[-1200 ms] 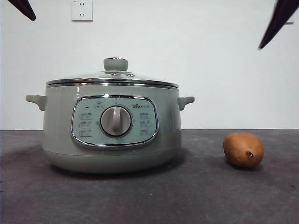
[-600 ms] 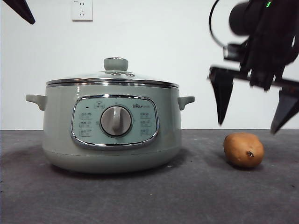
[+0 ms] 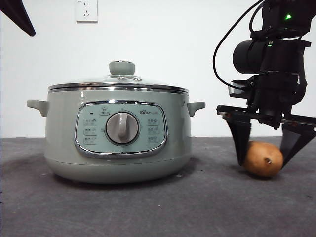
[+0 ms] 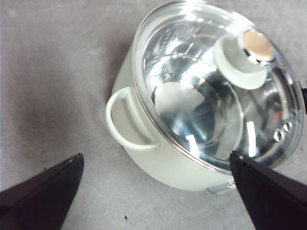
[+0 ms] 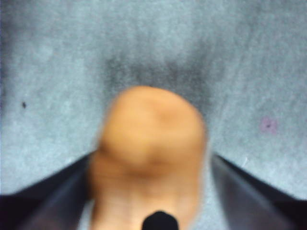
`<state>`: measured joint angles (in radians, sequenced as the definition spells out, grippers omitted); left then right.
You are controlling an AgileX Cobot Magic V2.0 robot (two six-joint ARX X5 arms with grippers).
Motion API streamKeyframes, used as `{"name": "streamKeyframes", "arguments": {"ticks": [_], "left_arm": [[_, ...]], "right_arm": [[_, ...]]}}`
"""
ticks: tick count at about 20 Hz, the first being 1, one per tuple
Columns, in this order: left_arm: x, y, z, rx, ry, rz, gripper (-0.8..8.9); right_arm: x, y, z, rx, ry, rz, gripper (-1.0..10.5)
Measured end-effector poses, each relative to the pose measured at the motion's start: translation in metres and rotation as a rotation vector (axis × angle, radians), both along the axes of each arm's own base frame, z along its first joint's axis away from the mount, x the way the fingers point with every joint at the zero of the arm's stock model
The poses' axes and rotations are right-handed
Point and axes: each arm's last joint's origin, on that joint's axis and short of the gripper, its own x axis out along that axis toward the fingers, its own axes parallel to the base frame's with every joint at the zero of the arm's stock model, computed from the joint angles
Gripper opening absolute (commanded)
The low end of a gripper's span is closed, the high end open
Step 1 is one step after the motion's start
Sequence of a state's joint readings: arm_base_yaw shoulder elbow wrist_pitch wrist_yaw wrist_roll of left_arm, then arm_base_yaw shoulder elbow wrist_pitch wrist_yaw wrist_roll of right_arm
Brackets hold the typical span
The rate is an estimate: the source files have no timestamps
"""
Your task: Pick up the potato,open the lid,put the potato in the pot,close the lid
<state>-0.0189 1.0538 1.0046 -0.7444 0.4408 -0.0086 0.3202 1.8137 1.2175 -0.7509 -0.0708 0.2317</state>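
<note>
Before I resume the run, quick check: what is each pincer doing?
Left pincer: open, holding nothing, raised off to the left of the pot.
Right pincer: open, jaws straddling the potato on the table, not clamped.

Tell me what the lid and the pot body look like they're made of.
Lid: clear glass, since the shiny interior shows through it, with a polished steel-looking rim and a matte sage-green knob, probably plastic. Pot: smooth sage-green shell, plastic or painted metal, I can't tell which, with chrome-look trim around the panel.

Potato (image 5: 151,158) blurred in right wrist view, cut off by edge.
</note>
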Motion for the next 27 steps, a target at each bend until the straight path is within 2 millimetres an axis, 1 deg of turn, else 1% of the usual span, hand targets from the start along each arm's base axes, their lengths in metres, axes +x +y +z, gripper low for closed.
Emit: {"name": "streamKeyframes", "arguments": {"ticks": [2, 4, 7, 10, 13, 15, 18, 21, 25, 26, 27], "left_arm": [[0.007, -0.009, -0.002, 0.002, 0.002, -0.038, 5.96], [0.017, -0.025, 0.002, 0.020, 0.011, -0.092, 5.96], [0.034, -0.054, 0.015, 0.064, -0.011, -0.157, 5.96], [0.054, -0.088, 0.028, 0.112, -0.039, -0.207, 5.96], [0.076, -0.117, 0.029, 0.141, -0.038, -0.247, 5.96], [0.089, -0.131, 0.025, 0.155, -0.028, -0.260, 5.96], [0.102, -0.144, 0.015, 0.187, -0.013, -0.259, 5.96], [0.105, -0.151, 0.009, 0.204, -0.015, -0.259, 5.95], [0.104, -0.164, 0.002, 0.264, -0.015, -0.246, 5.92], [0.103, -0.167, 0.000, 0.279, -0.014, -0.243, 5.60], [0.102, -0.169, 0.000, 0.294, -0.017, -0.235, 4.49]], "right_arm": [[-0.001, 0.000, 0.001, -0.006, 0.005, 0.019, -0.1], [-0.006, -0.002, 0.009, -0.009, 0.004, 0.033, 0.0], [-0.020, -0.007, 0.040, 0.004, -0.045, 0.044, 0.0], [-0.043, -0.014, 0.073, 0.009, -0.083, 0.068, 0.0], [-0.071, -0.024, 0.103, 0.011, -0.112, 0.090, 0.0], [-0.089, -0.030, 0.119, 0.016, -0.135, 0.095, 0.0], [-0.114, -0.038, 0.139, 0.027, -0.179, 0.097, 0.0], [-0.133, -0.044, 0.151, 0.034, -0.204, 0.096, 0.0], [-0.147, -0.049, 0.160, 0.045, -0.242, 0.096, 0.0], [-0.148, -0.049, 0.161, 0.045, -0.244, 0.096, 0.0], [-0.148, -0.049, 0.161, 0.045, -0.243, 0.096, 0.0]]}}
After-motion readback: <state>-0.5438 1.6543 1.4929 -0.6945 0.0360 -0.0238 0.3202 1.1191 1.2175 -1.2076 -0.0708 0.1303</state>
